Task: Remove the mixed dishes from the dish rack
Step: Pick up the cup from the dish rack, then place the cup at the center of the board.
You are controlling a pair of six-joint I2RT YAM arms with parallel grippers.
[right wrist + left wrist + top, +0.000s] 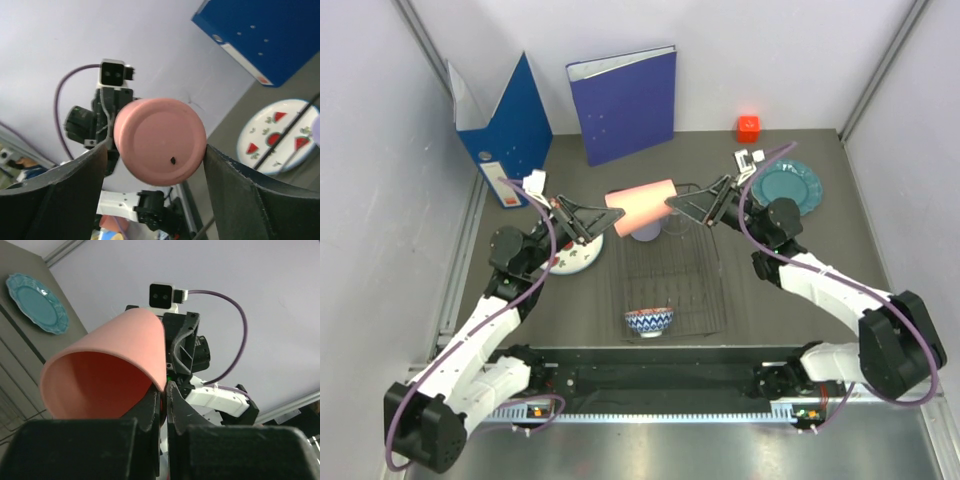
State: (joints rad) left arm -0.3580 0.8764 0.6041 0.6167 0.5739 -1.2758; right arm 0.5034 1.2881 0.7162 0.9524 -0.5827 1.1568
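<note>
A pink cup [642, 208] hangs on its side above the far end of the black wire dish rack [620, 290]. My left gripper [610, 215] is shut on the cup's rim [115, 360], pinching the wall between its fingertips [164, 387]. My right gripper [672, 205] is open around the cup's base [160, 140]: one finger touches it and a small gap shows at the other. A blue-white patterned bowl [648, 321] sits at the rack's near end. A lavender cup [646, 233] shows partly under the pink cup. The teal plate [787, 187] and the white plate with red wedges [575, 258] lie on the table beside the rack.
Two blue binders [510, 125] [625, 100] stand at the back left. A small red cube [748, 128] sits at the back right. Grey walls close in both sides.
</note>
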